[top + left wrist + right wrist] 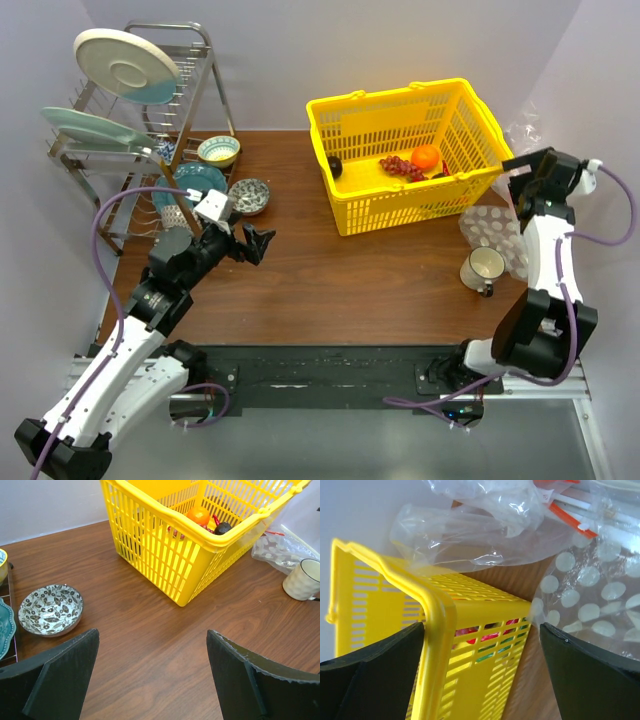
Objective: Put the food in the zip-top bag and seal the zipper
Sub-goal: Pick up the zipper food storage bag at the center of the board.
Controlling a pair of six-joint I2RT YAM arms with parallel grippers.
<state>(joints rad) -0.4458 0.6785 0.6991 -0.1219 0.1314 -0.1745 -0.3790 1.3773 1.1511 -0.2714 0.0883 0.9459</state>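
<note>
Top external: slotted yellow plastic basket, round orange.

Bright even light, soft shadows, overhead view sharp, right wrist close-up perhaps soft

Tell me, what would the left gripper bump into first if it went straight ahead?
Probably the yellow basket, at its near corner. Only bare table lies between it and the open left gripper; if tilted down, it may touch the table first.
</note>
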